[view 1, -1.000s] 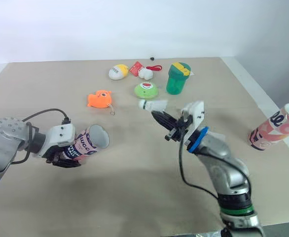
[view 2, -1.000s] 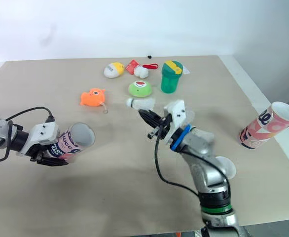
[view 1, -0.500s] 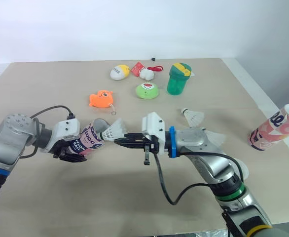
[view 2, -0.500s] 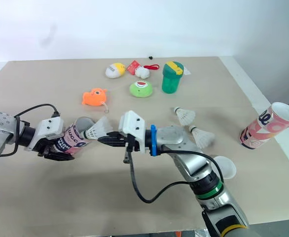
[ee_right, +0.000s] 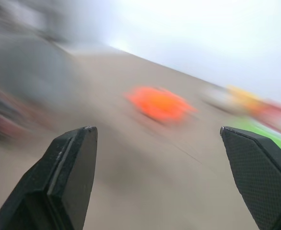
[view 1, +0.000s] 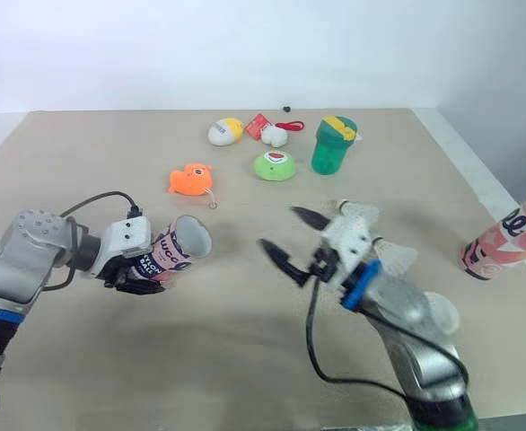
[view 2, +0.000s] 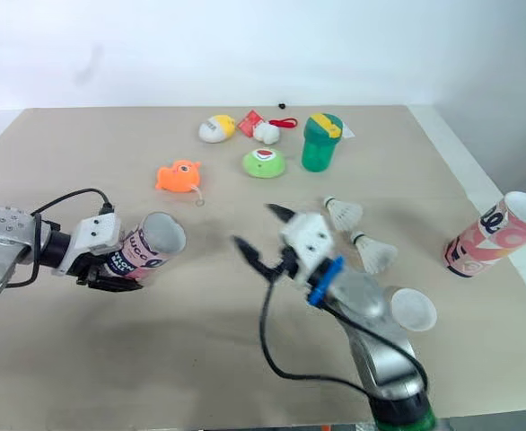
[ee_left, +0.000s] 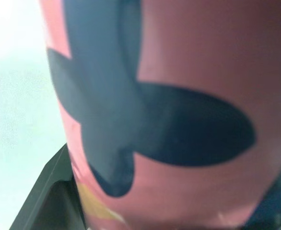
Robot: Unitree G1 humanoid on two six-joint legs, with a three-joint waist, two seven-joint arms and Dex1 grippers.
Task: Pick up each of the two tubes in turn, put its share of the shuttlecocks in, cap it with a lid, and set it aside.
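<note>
The pink tube (view 1: 175, 255) is held tilted over the table (view 1: 83, 153) by the left gripper (view 1: 130, 275), whose black fingers pinch its lower end. The left wrist view brings its pink wall and dark blue print up close. Just past the tube's open mouth, the right gripper (view 1: 281, 230) hangs spread wide, holding nothing; its wrist view faces a blurred orange toy (ee_right: 160, 104). Farther from the tube lie two shuttlecocks (view 2: 344, 213) (view 2: 377, 254), partly behind the right wrist in the left eye view. A white lid (view 2: 413, 309) and the second tube (view 2: 496, 235) lie beyond them.

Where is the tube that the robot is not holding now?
In the right eye view the free tube sits tilted at the table's right edge, to the right of a loose shuttlecock and the white lid.
</note>
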